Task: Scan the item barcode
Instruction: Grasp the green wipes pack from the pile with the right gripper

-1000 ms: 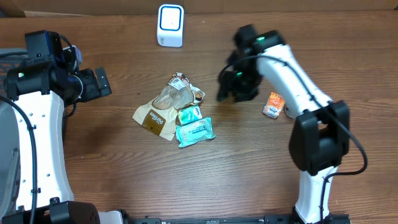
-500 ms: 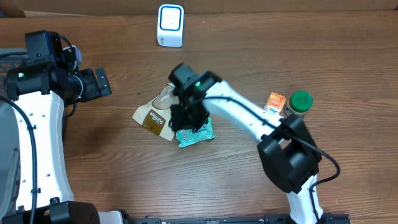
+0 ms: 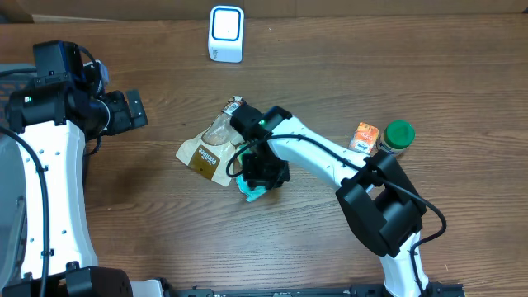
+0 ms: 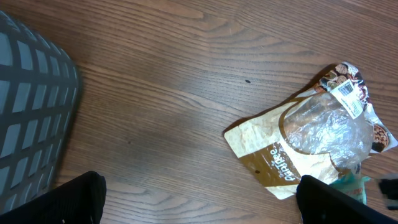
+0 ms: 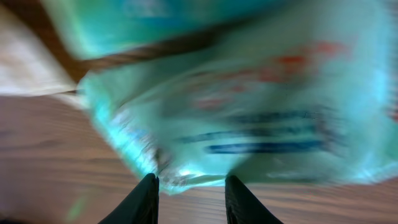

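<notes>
A pile of packets lies mid-table: a brown-and-clear snack bag (image 3: 206, 153) (image 4: 298, 143) and a teal packet (image 3: 252, 192) (image 5: 249, 93). My right gripper (image 3: 264, 173) (image 5: 191, 186) is down on the pile, and its two fingers stand apart at the teal packet's lower edge just above the wood. The wrist view is blurred. A second teal packet (image 5: 155, 18) shows above it. The white scanner (image 3: 226, 33) stands at the far edge. My left gripper (image 3: 124, 111) (image 4: 199, 199) hovers at the left, wide open, with bare wood between its fingers.
An orange packet (image 3: 362, 138) and a green-lidded jar (image 3: 398, 136) sit to the right of the pile. A grey basket (image 4: 31, 112) stands at the left, beside my left arm.
My right arm swung left from beside the orange packet onto the pile, and its fingers narrowed over the teal packet. The left arm has not moved.
</notes>
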### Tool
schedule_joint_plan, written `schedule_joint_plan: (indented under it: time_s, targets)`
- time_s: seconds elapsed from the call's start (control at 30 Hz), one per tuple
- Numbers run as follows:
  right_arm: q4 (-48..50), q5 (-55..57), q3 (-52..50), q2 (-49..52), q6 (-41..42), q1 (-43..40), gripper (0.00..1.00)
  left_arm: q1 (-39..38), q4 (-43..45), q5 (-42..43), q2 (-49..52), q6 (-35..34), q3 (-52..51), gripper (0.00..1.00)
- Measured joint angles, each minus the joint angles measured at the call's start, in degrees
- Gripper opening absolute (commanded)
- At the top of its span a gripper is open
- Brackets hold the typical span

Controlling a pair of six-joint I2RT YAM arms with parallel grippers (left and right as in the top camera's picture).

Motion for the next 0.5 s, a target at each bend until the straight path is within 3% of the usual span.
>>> schedule_joint_plan:
  time_s: [0.1,0.5]
  targets:
    - [-2.03,2.67,-0.04,0.0,-0.04,-1.27,0.39,0.0,0.0,0.0,0.0,0.0,0.0,1.0]
    - [-5.81,12.55,-0.04,0.0,-0.7,-9.75,0.4,0.0,0.0,0.0,0.0,0.0,0.0,1.0]
